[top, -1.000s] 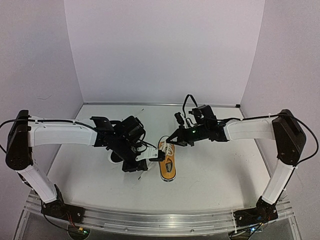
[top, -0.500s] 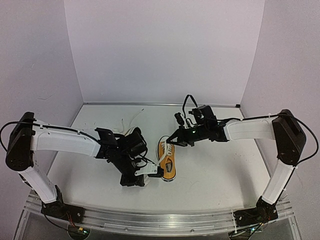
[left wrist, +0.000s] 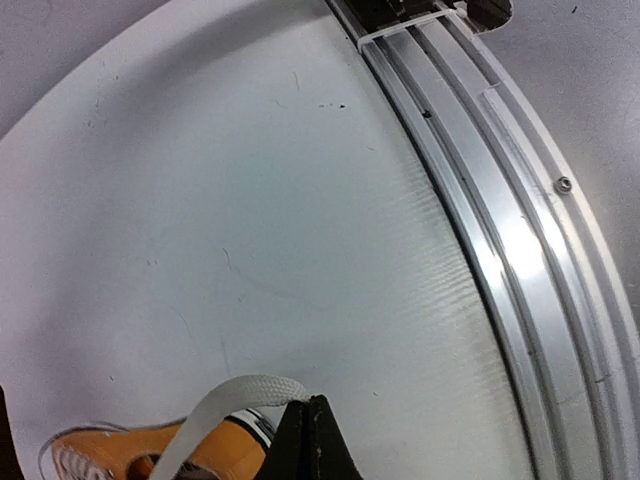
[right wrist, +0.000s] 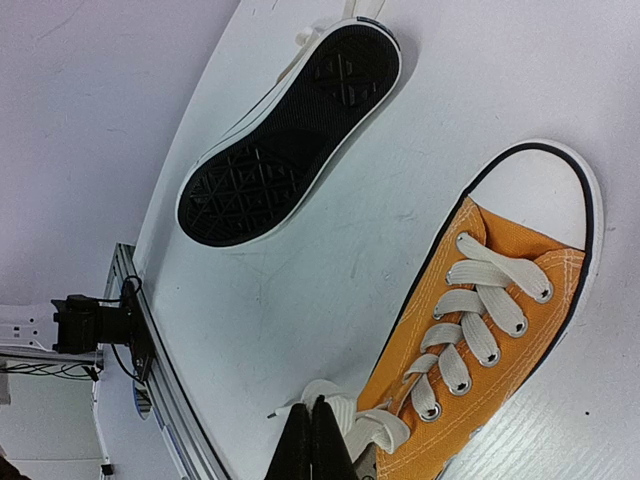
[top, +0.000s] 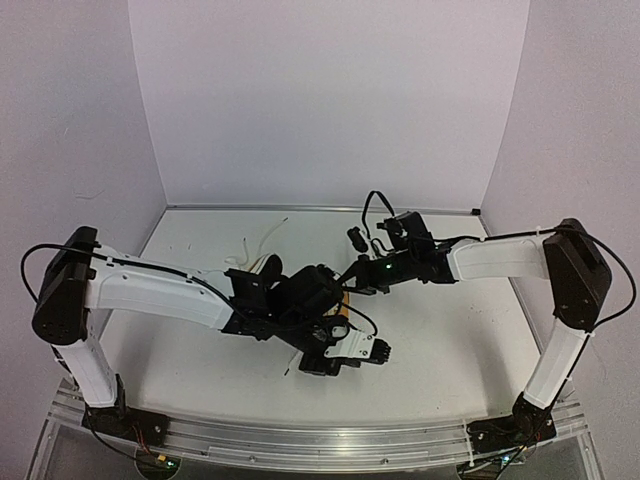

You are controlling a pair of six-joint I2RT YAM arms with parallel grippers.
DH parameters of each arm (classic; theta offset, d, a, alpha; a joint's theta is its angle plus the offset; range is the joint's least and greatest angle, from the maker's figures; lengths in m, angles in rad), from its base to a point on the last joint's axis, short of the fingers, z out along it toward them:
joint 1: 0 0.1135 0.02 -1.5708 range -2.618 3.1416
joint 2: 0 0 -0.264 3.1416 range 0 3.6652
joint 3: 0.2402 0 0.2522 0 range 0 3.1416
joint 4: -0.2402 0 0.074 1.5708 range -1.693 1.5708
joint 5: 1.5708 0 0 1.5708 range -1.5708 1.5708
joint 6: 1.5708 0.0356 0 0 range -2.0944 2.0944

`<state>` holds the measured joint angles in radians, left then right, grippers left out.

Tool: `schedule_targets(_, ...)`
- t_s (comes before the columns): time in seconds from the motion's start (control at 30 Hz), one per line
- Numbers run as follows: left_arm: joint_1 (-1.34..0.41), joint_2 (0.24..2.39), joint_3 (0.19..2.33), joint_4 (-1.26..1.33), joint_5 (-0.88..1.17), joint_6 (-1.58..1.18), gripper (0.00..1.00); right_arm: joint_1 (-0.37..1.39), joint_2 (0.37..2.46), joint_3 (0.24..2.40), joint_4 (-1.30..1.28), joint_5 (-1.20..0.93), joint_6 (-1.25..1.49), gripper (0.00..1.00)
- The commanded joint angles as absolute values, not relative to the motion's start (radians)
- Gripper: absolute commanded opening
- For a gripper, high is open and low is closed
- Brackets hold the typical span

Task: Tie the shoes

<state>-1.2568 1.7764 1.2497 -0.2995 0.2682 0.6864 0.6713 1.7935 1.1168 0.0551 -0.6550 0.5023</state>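
Right wrist view shows the orange shoe (right wrist: 500,290) on the table (right wrist: 350,250), near the other shoe (right wrist: 290,130), its black sole showing. The right gripper (right wrist: 313,440) and the left gripper (left wrist: 310,440) each pinch a white lace (left wrist: 235,395). Pulling too hard could drag the light shoe or let a lace slip free.

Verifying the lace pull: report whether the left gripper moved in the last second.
Yes. The left gripper swung rightward in the top view, closer to the front rail, shut on a white lace.
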Motion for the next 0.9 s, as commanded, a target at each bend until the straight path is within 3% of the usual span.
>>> schedule_targets(0.0, -1.253, 1.881, 1.336, -0.103, 0.231, 0.835, 0.0, 0.66, 1.777, 1.14, 0.044, -0.682, 0.449, 0.0)
schedule_targets(0.53, -1.166, 2.009, 1.327, 0.259, 0.293, 0.969, 0.04, 0.647, 1.797, 1.152, 0.026, -0.71, 0.426, 0.0)
schedule_targets(0.6, -1.164, 2.018, 1.326, 0.278, 0.286, 0.967, 0.12, 0.647, 1.8, 1.155, 0.025, -0.712, 0.426, 0.0)
schedule_targets(0.7, -1.164, 2.007, 1.323, 0.279, 0.273, 0.946, 0.32, 0.648, 1.803, 1.157, 0.025, -0.709, 0.426, 0.0)
schedule_targets(0.87, -1.162, 1.947, 1.302, 0.257, 0.265, 0.911, 0.37, 0.646, 1.81, 1.16, 0.025, -0.71, 0.426, 0.0)
